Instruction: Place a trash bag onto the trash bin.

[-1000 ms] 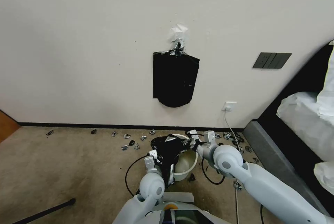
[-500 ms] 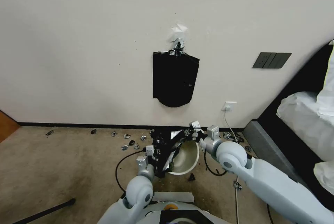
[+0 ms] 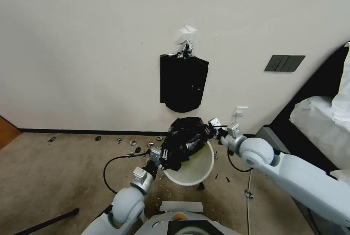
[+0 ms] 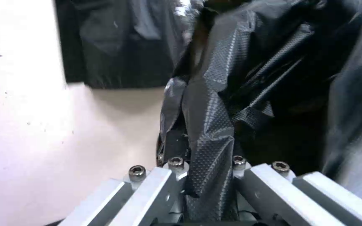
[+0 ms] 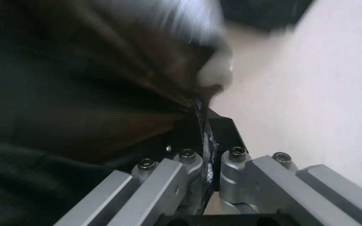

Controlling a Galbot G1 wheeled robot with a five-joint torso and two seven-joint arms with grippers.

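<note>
The black crinkled trash bag (image 3: pixel 186 140) hangs stretched between my two grippers, over the far-left rim of the cream-white trash bin (image 3: pixel 197 171), which tilts toward me and shows its bare inside. My left gripper (image 3: pixel 163 153) is shut on the bag's near-left edge; in the left wrist view the textured trash bag (image 4: pixel 208 131) runs between the pinching fingers. At the bag's far-right corner my right gripper (image 3: pixel 212 129) is shut, and in the right wrist view a thin fold of the trash bag (image 5: pixel 204 141) sits clamped between its fingers.
A flat black pack of bags (image 3: pixel 183 83) hangs on the wall above the bin. Small black scraps (image 3: pixel 133 147) litter the carpet along the skirting. A bed frame (image 3: pixel 277 143) stands at the right, a wall socket (image 3: pixel 240 111) with its cable behind the bin.
Both grippers have lifted the bag up and away from me, spreading it wider. The bin has tipped and risen with it, showing more of its inside. The right arm reached out farther.
</note>
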